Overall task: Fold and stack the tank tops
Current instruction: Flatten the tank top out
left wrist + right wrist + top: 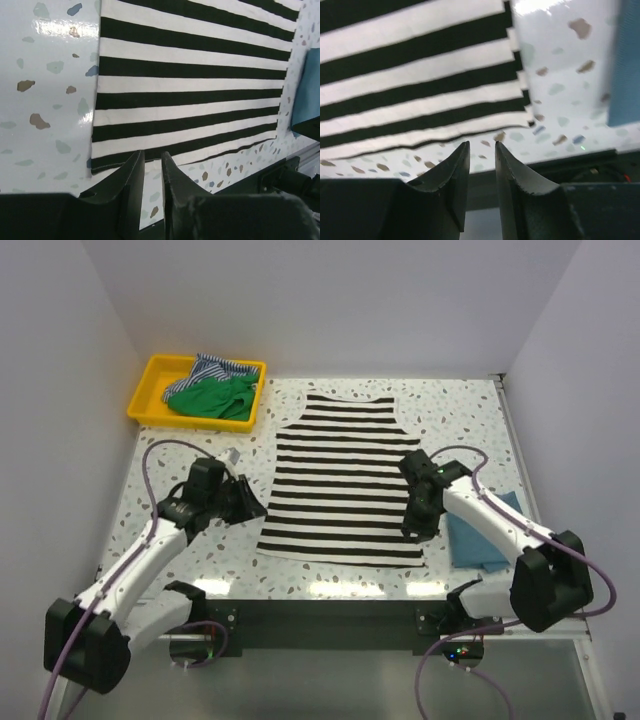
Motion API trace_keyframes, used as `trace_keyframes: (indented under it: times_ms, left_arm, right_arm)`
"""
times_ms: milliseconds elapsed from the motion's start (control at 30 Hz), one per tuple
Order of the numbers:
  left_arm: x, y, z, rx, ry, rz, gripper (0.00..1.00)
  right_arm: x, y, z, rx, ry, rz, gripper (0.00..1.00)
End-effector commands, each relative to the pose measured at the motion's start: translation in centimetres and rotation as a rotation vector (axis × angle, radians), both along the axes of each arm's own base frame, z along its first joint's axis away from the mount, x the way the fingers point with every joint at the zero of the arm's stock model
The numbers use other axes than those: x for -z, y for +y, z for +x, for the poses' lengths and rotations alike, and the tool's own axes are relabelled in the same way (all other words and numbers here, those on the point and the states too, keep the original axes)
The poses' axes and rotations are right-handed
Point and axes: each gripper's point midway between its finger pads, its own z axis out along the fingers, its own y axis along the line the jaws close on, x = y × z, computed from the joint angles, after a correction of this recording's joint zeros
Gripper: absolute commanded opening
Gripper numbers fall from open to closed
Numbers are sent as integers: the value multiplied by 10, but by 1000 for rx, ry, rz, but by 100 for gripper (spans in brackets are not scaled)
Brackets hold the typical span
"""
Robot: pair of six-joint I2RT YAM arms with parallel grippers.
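Left gripper (152, 159) and right gripper (482, 146) are hanging parted, empty. Striped tank top (340, 480) is lying limp; advise pinching hem corners.

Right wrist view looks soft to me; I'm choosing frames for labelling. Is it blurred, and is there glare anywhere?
Right wrist: black-and-white striped cloth tank top blurred, glare on the speckled white table; left wrist: stripes sharp, glare patch upper left; top external: sharp, bright reflections along the table's near edge.
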Motion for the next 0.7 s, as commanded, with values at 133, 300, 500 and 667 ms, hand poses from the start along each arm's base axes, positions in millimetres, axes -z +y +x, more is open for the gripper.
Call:
trace_keyframes:
  times_ms: [133, 300, 500, 667]
  left_arm:
    - [21, -33, 42, 13, -18, 64, 22]
    - [66, -39, 16, -17, 52, 111, 19]
    - [113, -24, -33, -120, 154, 144, 11]
    - [115, -25, -57, -144, 195, 139, 6]
  right_arm:
    - [69, 23, 21, 168, -67, 67, 27]
    - [101, 0, -13, 255, -74, 37, 27]
    - [91, -6, -16, 277, -132, 64, 29]
    - [70, -16, -14, 243, -121, 2, 31]
